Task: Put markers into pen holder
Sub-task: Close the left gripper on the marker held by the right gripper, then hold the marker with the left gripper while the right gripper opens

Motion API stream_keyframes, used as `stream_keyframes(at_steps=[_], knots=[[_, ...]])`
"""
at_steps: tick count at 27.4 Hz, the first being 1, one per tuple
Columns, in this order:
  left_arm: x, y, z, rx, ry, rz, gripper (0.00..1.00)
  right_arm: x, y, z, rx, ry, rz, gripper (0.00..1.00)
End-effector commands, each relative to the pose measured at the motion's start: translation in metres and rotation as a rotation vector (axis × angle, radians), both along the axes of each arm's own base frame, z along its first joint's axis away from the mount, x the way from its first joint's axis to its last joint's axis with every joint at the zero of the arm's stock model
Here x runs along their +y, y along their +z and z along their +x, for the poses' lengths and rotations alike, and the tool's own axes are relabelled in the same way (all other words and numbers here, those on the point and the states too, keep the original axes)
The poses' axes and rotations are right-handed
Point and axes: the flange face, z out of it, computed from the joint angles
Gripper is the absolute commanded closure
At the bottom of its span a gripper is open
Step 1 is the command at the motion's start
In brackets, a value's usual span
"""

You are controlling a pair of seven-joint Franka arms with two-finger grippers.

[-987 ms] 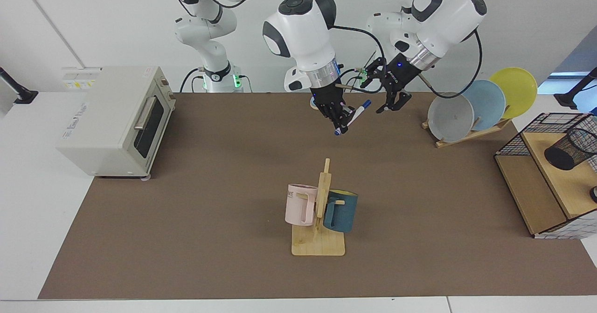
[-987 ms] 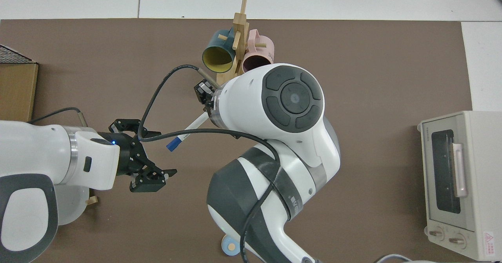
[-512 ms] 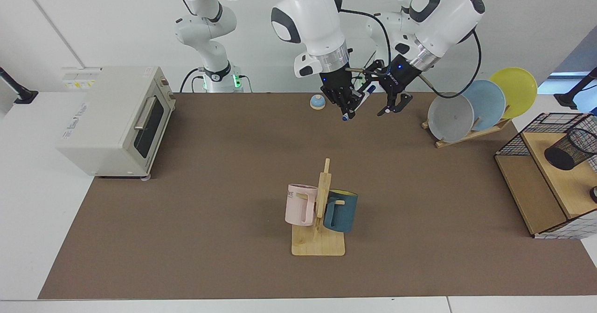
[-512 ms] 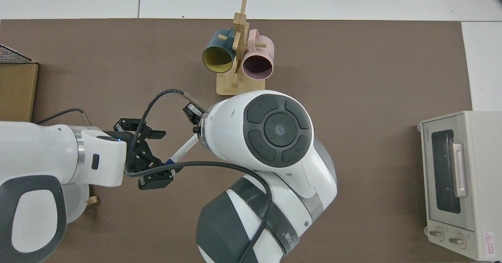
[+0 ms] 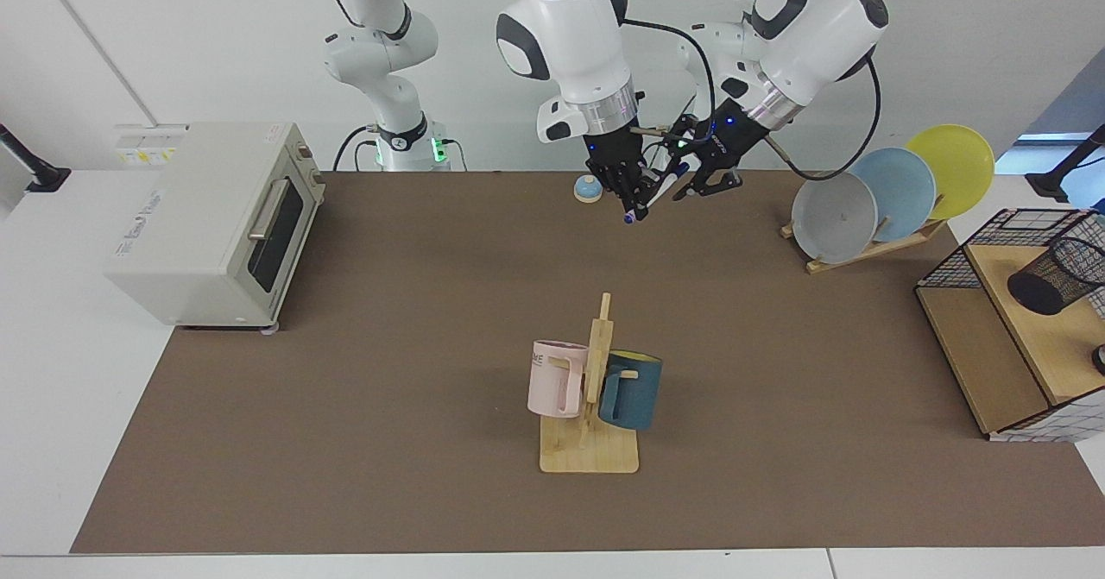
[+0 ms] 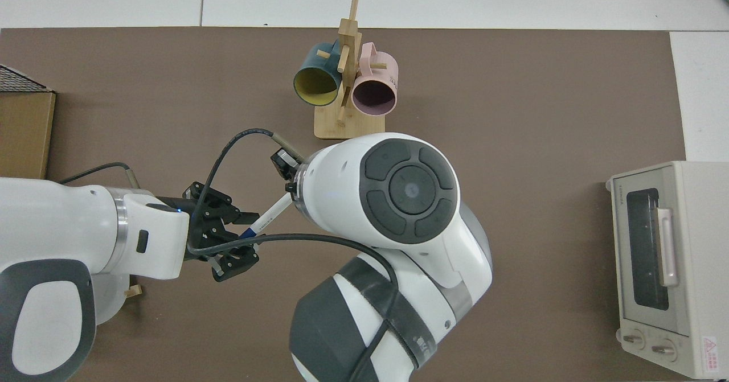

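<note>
While its jaws clamp the slim white-barrelled marker with dark blue cap (image 5: pixel 653 191), the right gripper (image 5: pixel 630 198) hangs above the far edge of the brown tabletop (image 5: pixel 432 329), pointing steeply down from a bent wrist. The left gripper (image 5: pixel 701 178) reaches in from the side, jaws spread open around the marker's capped end (image 6: pixel 246 233). The marker slants, blue tip lowest. The small black wire-mesh pen holder (image 5: pixel 1057 275) sits well apart on a wooden shelf.
</note>
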Motion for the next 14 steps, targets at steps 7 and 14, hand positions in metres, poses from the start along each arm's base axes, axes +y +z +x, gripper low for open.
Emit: stream_keyframes(at_steps=[7, 14], knots=[[0.0116, 0.0099, 0.0052, -0.009, 0.012, 0.000, 1.00, -0.0048, 0.0004, -0.0149, 0.016, 0.010, -0.019, 1.00], [0.0128, 0.0089, 0.0048, 0.001, 0.009, 0.003, 1.00, -0.0056, -0.0003, -0.0144, 0.017, 0.008, -0.020, 1.00]])
